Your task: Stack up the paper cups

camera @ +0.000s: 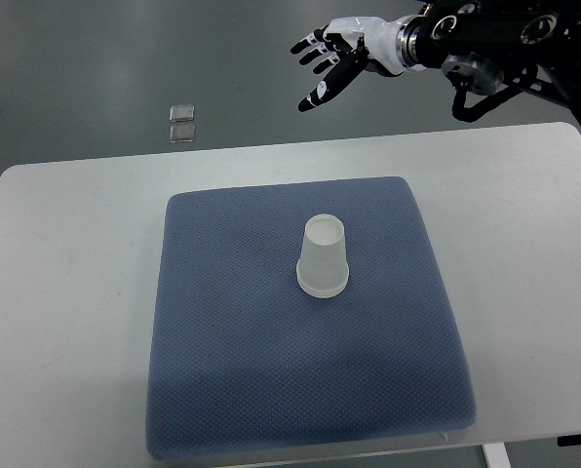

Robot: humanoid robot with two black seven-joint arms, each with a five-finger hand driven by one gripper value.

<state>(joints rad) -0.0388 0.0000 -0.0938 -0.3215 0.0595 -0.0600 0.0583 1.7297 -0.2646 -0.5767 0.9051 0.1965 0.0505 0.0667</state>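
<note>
Translucent tapered cup (323,257) (upside down), quilted pad (232,361)

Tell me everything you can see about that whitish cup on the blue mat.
The translucent white cup stands upside down, its wide rim flat on the blue textured mat, its narrower base facing up. It looks like frosted plastic or thin paper, and may be more than one cup nested. It sits near the mat's middle. Nothing else touches it.

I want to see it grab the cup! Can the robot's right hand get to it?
Probably yes. The right hand hangs open above the table's far edge, and nothing stands between it and the upside-down cup on the blue mat.
</note>
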